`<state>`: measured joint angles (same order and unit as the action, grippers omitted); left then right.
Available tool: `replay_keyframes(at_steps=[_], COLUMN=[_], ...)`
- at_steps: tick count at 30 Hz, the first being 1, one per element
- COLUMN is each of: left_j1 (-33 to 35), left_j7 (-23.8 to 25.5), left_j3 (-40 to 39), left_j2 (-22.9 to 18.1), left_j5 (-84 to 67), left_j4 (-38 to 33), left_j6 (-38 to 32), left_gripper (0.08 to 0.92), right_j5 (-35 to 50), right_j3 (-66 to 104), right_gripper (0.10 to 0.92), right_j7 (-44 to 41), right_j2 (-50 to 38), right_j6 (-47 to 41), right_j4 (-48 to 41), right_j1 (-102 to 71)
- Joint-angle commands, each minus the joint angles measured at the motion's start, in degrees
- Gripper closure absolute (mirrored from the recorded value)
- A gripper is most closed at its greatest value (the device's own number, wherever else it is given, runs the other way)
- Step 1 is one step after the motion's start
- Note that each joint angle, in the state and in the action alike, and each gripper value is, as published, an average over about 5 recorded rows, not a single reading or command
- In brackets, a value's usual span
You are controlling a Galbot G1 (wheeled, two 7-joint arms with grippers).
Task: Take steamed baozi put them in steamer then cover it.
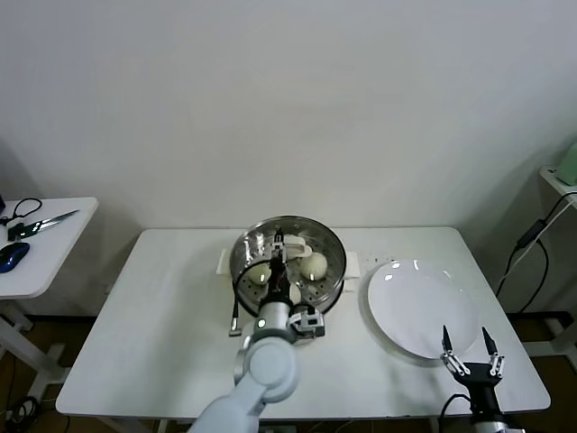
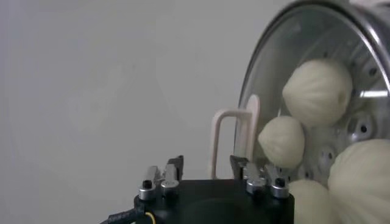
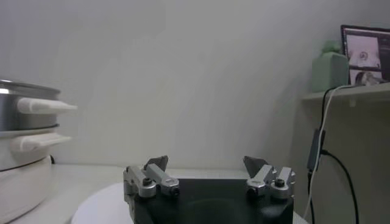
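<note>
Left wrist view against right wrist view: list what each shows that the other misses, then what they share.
Only the left wrist view: the left gripper, jaws apart either side of the lid handle, and the baozi seen through the glass lid.
Only the right wrist view: the right gripper, jaws open and empty, the white plate below it, a shelf with a green object and a cable.
Both: the steamer and the bare wall behind.

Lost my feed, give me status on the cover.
Left end effector open around cover handle. Cover on steamer, baozi inside. Right end effector open, idle near plate.
</note>
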<state>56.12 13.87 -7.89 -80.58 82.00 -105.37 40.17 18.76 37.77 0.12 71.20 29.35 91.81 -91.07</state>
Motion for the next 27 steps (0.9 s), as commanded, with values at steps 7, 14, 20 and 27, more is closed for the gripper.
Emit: replay_keyframes(at_steps=[7,14,20,27], left_j1=[4.67,12.56,18.63,27.19], left_j7=[-3.24,-13.96,-21.56,-22.29], left_j3=[-0.76,5.92,17.24,39.89], left_j2=[4.29,8.29,8.8,6.01], left_j5=[-12.08,-29.28,-49.21,-73.23], left_j4=[-11.71,-17.24,-21.5,-20.58], left_j6=[-0.6,-11.38,-19.94,-32.21], left_gripper=[0.244,0.178,0.177,0.177], right_j5=[0.85,-0.01,-0.77,-0.79], right_j3=[-1.41,-1.5,-1.86,-2.43], right_gripper=[0.203,0.203,0.203,0.203], right_j7=[-0.61,-0.79,-1.05,-1.31], right_j2=[-0.1,0.55,0.95,0.95], right_j6=[-2.57,-2.05,-2.07,-2.02], right_j4=[0.93,1.24,1.18,0.22], right_j1=[-0.47,0.05,0.55,1.19])
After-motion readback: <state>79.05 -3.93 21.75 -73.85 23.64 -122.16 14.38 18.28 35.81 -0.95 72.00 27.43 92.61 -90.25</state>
